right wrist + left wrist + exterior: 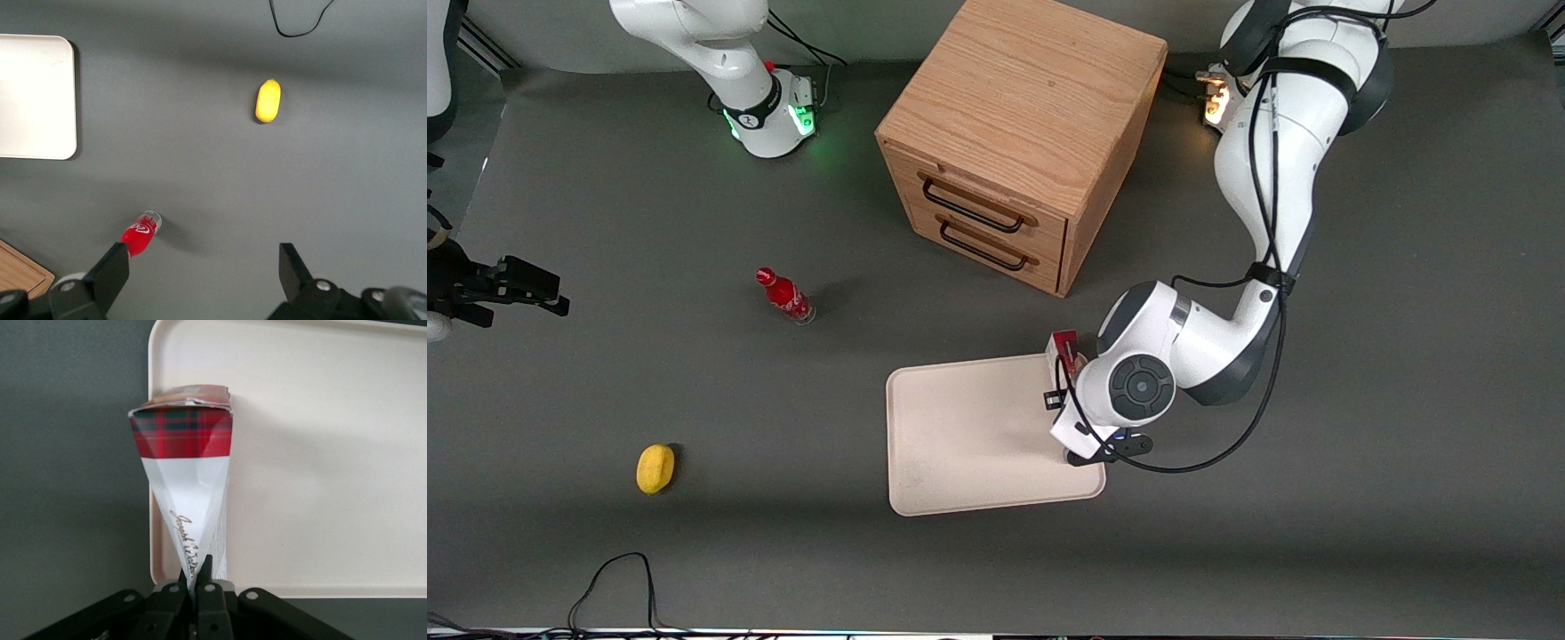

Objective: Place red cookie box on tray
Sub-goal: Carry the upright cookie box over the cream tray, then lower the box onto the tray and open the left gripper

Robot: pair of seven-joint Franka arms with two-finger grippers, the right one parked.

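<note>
A: One carton in hand. The end effector [195, 577] is clamped on the red cookie box [187, 493], fingers [208, 568] pinching one squeezed end so the white face folds to a point between them. The tartan-printed end points away from the wrist.

B: Location of the box?

A: Over the tray [960, 436], at the rim on the working arm's side. In the front view only a red corner of the box [1064, 343] shows, above the tray's corner nearest the cabinet; the wrist housing covers the rest. Contact between box and tray: cannot tell.

B: Tray position on the surface [1405, 444]?

A: Near the middle, closer to the front edge than the wooden two-drawer cabinet [1018, 133], which stands toward the edge where the arm bases are mounted.

B: Other items?

A: Small red bottle [784, 296] upright, toward the parked arm's end, well apart from the tray. Yellow lemon-like object [655, 468] nearer the front edge, also toward the parked arm's end.
</note>
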